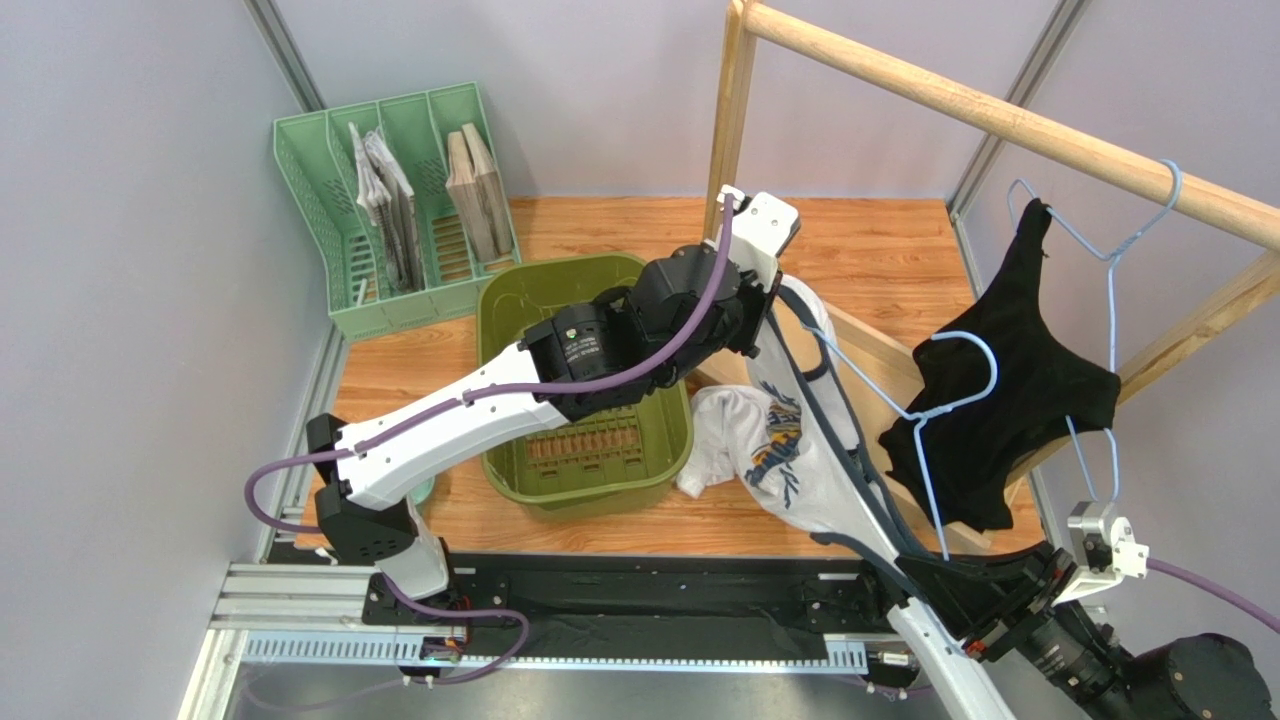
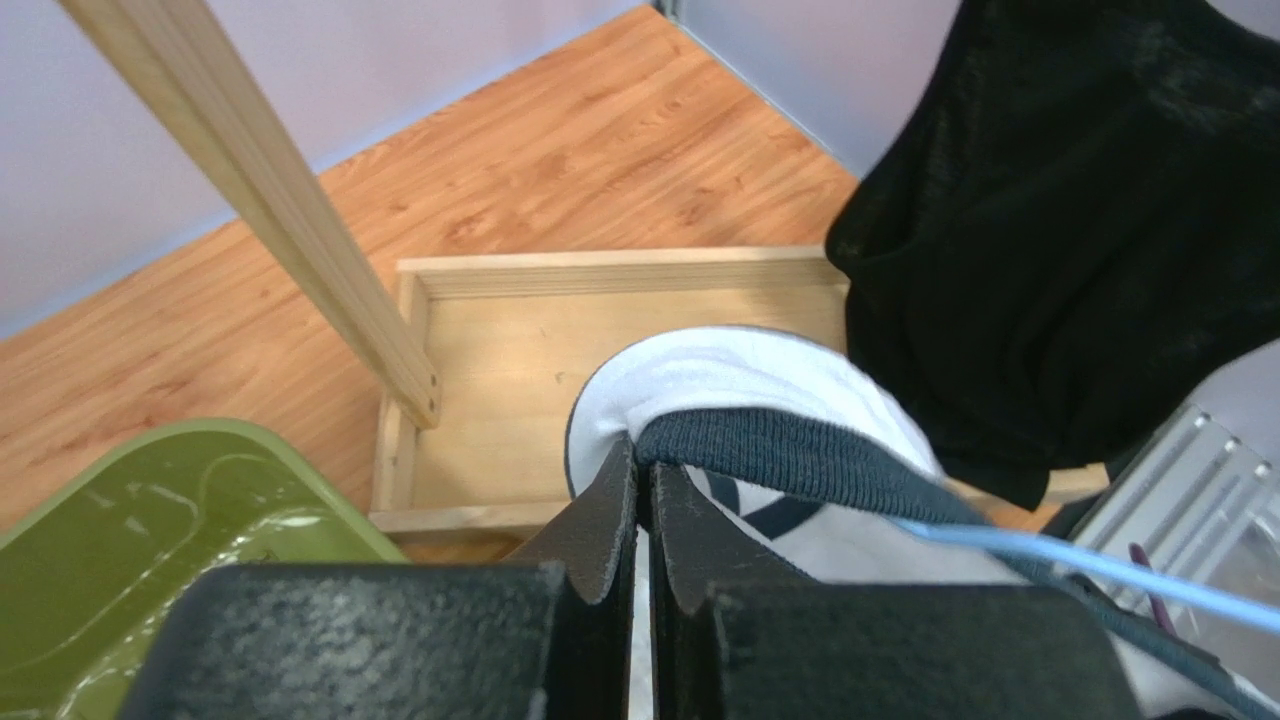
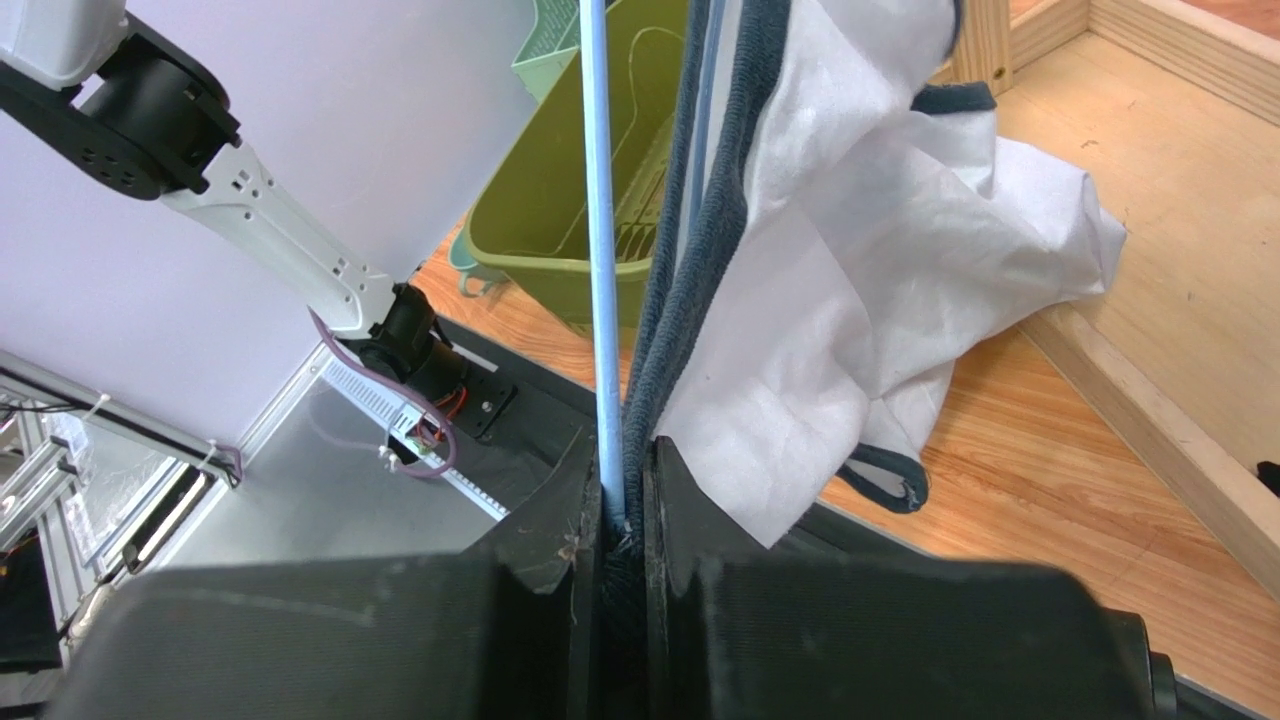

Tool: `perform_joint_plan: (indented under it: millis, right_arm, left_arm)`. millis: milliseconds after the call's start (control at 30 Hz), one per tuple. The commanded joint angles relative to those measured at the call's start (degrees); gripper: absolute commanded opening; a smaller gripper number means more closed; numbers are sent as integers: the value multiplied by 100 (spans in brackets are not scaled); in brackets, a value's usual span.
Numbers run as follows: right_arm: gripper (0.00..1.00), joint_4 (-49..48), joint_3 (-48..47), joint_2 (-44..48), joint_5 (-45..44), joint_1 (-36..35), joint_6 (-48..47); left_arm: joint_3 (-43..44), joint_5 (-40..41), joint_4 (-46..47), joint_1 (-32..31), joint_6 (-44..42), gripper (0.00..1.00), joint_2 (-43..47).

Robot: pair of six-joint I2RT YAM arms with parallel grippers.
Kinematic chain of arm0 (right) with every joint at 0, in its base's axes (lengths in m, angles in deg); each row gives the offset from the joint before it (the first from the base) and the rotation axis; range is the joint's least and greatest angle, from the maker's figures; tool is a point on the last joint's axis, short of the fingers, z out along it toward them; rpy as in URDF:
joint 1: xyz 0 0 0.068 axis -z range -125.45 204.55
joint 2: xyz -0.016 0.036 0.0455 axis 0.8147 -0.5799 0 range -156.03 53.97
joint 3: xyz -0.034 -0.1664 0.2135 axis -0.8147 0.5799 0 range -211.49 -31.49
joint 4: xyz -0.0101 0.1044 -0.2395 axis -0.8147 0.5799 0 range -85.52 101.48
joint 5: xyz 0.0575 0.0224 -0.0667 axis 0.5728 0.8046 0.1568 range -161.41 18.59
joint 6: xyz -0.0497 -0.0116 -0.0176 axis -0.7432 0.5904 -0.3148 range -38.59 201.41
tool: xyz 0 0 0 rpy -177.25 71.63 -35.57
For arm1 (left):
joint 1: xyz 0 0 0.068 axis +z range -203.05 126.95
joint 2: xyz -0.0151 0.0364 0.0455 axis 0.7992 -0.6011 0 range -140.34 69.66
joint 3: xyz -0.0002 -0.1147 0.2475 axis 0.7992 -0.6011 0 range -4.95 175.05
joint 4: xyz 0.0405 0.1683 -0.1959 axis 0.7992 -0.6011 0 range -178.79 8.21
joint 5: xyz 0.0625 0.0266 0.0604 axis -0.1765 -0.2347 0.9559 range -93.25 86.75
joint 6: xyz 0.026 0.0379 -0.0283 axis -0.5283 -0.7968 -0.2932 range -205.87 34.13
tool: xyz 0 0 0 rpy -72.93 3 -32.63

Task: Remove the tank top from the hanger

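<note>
**Left arm.** The left gripper is clamping fully closed on the dark ribbed trim of the tank top. Its fingers are meeting on the fabric with no gap showing.

**Right arm.** The right gripper is also closing tight and is pinching the wire of the blue hanger (a strip of the same dark trim is running in between the fingers alongside the wire).

**Task item.** The tank top, white with dark edging and a printed motif, is stretching through the air between the two grippers.
- The left gripper is holding the upper end, past the far right corner of the olive bin.
- The right gripper is holding the lower end near the front edge of the table.
- A loose fold is hanging down just beside the bin's right wall.
- The hanger wire is lying against the fabric along its length, and its hook is sticking out toward the black garment.

**Surroundings.**
- The black garment is hanging from the wooden rail on the right.
- A mint file rack holding folded cloths is standing behind the bin, at the far left of the table.
</note>
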Motion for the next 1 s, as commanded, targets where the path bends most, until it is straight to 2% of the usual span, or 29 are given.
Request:
perform_joint_plan:
  millis: [0, 100, 467, 700, 967]
  right_arm:
    - [0, 1612, -192, 207, 656, -18, 20]
    - [0, 1603, -464, 286, 569, -9, -33]
    - [0, 1059, -1037, -56, -636, -9, 72]
    - [0, 453, -799, -776, -1242, 0, 336]
    - [0, -637, -440, -1322, -1304, -9, 442]
  left_arm:
    - [578, 745, -199, 361, -103, 0, 13]
    - [570, 376, -490, 686, 91, 0, 4]
    - [-194, -564, -411, 705, 513, 0, -67]
    - [-1020, -1399, 168, 705, 636, 0, 345]
    - [-2189, -2577, 915, 705, 970, 0, 1093]
